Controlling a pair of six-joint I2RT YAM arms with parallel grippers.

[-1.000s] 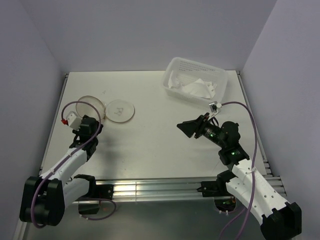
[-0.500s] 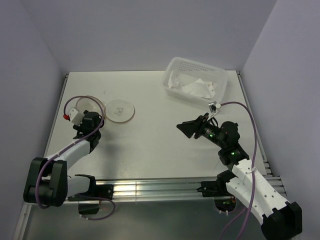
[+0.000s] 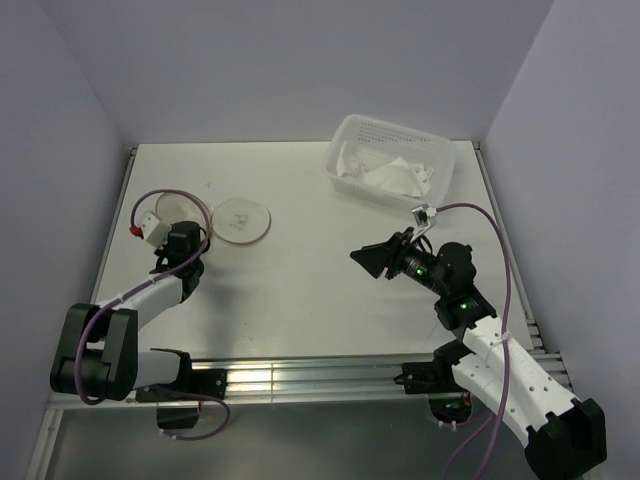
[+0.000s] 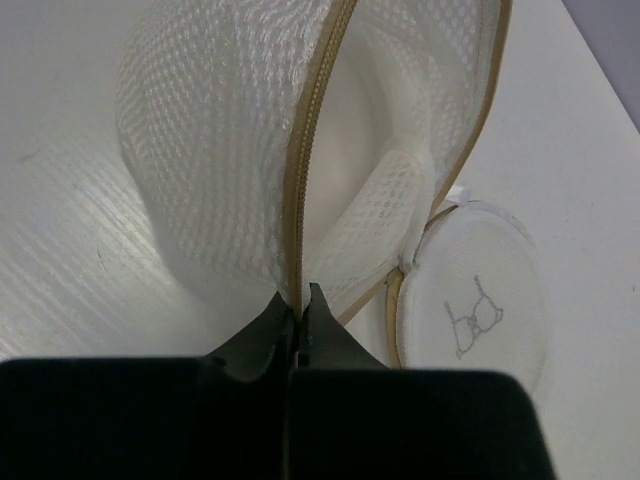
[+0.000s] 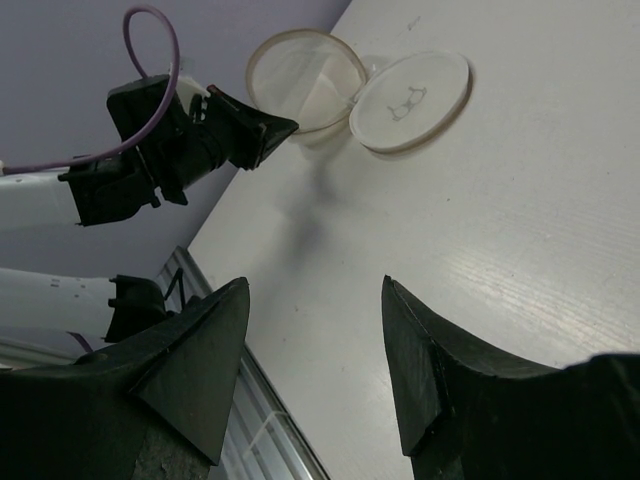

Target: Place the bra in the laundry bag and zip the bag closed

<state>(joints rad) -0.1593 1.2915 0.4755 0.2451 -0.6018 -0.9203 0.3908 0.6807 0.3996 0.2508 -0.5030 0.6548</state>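
The laundry bag (image 3: 178,208) stands open at the table's left, a round white mesh pouch (image 4: 220,150) with a beige zip rim (image 4: 315,120). Its disc lid (image 3: 240,221) with the bra icon lies flat beside it (image 4: 475,300). My left gripper (image 3: 191,234) is shut on the near edge of the zip rim (image 4: 302,297). The bra (image 3: 385,178) is crumpled white fabric inside the basket at the back right. My right gripper (image 3: 366,257) hovers open over mid-table with nothing between its fingers (image 5: 316,285). It faces the bag (image 5: 305,75).
A white perforated plastic basket (image 3: 447,170) stands at the back right corner. Purple walls close in the table on three sides. The metal rail with both arm bases (image 3: 300,378) runs along the near edge.
My left gripper has reached forward to the bag's near rim and shut on the zip edge. The right arm has barely shifted and stays open.
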